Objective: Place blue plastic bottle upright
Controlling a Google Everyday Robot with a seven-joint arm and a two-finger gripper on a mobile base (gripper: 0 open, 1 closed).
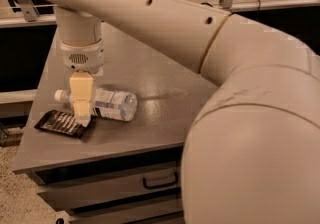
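Observation:
The blue plastic bottle (113,104) lies on its side on the grey cabinet top (150,70). Its white cap (59,95) points left, and the pale blue-white label faces up. My gripper (81,108) hangs straight down from the wrist (80,58). It is low over the bottle's neck end, in front of it, and hides the part between cap and label. I cannot tell whether it touches the bottle. The smaller clear bottle is out of view behind my arm.
A black snack packet (61,123) lies at the front left, just below the gripper. My large cream arm (240,118) fills the right side of the view. Drawers with a handle (160,182) sit under the top. The left edge is close to the bottle cap.

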